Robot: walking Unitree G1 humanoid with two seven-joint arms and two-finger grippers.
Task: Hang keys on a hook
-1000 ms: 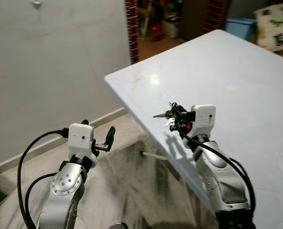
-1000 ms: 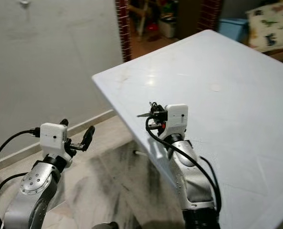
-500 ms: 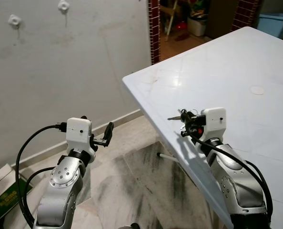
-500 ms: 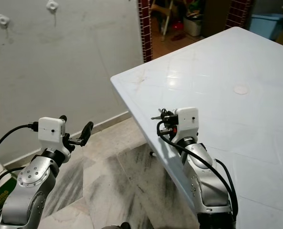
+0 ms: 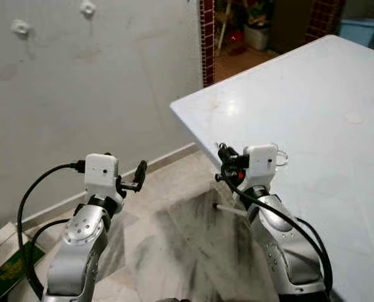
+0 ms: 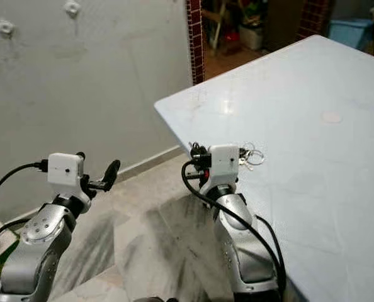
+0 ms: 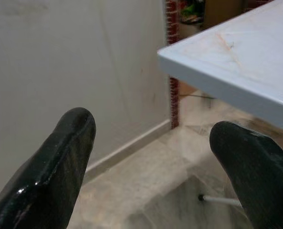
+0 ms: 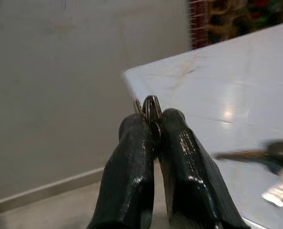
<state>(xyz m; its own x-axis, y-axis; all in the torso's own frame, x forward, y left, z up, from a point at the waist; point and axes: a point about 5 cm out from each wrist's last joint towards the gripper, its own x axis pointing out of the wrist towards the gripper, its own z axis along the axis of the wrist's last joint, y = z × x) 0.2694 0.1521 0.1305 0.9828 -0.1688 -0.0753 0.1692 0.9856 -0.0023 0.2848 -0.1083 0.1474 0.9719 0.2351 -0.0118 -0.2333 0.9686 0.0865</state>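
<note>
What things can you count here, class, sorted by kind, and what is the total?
Hooks on the wall: 2
Tools: 2, left tool and right tool
Keys, two bunches: 2
Table: 1
Total: 7

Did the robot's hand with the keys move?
Yes. The right gripper, shut on the keys, swung left, from over the table to past its near edge.

Both head eyes look down from above at the white table [image 5: 313, 94], grey wall [image 5: 80, 94] and marble floor, sharing that corner, while each wrist camera peers close along its own black fingers [image 7: 60, 162] toward the same table edge.
</note>
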